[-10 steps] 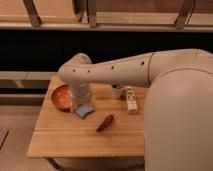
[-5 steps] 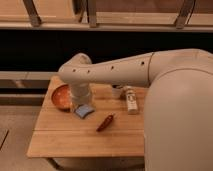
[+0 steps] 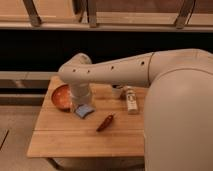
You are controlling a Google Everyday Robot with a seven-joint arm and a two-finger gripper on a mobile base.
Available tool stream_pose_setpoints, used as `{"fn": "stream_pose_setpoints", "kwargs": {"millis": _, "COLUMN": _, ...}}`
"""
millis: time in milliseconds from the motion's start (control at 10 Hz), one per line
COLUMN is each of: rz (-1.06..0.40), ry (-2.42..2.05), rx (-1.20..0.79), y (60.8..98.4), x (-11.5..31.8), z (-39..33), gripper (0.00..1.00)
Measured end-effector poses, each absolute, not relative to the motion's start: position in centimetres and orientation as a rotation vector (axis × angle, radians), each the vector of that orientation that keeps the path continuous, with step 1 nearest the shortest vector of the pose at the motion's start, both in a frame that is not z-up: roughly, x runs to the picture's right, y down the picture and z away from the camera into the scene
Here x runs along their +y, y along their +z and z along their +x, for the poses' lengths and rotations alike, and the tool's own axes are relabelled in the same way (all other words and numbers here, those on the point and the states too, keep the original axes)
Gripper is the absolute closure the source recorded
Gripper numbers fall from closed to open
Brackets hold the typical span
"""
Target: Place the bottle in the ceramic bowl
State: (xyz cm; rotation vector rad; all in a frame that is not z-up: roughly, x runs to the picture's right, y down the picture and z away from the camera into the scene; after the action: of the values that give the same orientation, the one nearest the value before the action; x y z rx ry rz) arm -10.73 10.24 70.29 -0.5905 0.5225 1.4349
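The pale cream bottle (image 3: 131, 100) with a white cap lies on the wooden table (image 3: 75, 137), right of centre. The reddish-orange ceramic bowl (image 3: 60, 96) sits at the table's left rear, partly hidden by my arm. My arm reaches from the right across the table and bends down. My gripper (image 3: 79, 105) hangs at its end, just right of the bowl and over a blue object, well left of the bottle.
A short white cup (image 3: 117, 91) stands just left of the bottle. A blue sponge-like object (image 3: 84, 111) lies under the gripper. A red chili pepper (image 3: 105, 122) lies in the table's middle. A dark shelf and railing run behind the table.
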Motion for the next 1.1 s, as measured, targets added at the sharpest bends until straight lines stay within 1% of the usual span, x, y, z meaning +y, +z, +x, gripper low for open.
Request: {"fn": "stream_pose_setpoints", "kwargs": {"millis": 1100, "rz": -0.579, "ry": 1.425, "rx": 0.526, "y": 70.35, "x": 9.98, "z": -10.72, "gripper": 0.35}}
